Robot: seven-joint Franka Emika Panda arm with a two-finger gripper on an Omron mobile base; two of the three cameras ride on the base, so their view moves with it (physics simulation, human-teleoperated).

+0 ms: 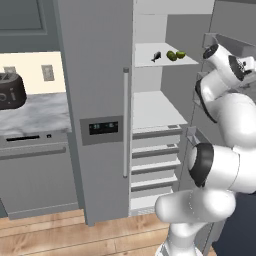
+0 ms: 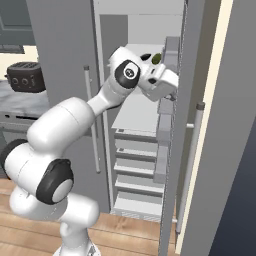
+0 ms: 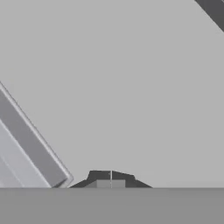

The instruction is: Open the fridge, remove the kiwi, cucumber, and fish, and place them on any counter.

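Dark two-finger gripper (image 3: 111, 178) pinched fully together, holding nothing, close against the inner face of the tall light-grey fridge (image 1: 97, 75) right door, swung open. On the white upper shelf, near its front edge: thin dark grey fish (image 1: 156, 56), then rounded olive kiwi (image 1: 171, 55) just beside bright green stubby cucumber (image 1: 180, 54).

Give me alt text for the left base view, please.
The fridge stands with its right door open; on an upper white shelf lie the fish, the kiwi and the cucumber. The white arm rises at right; a marbled counter lies left.
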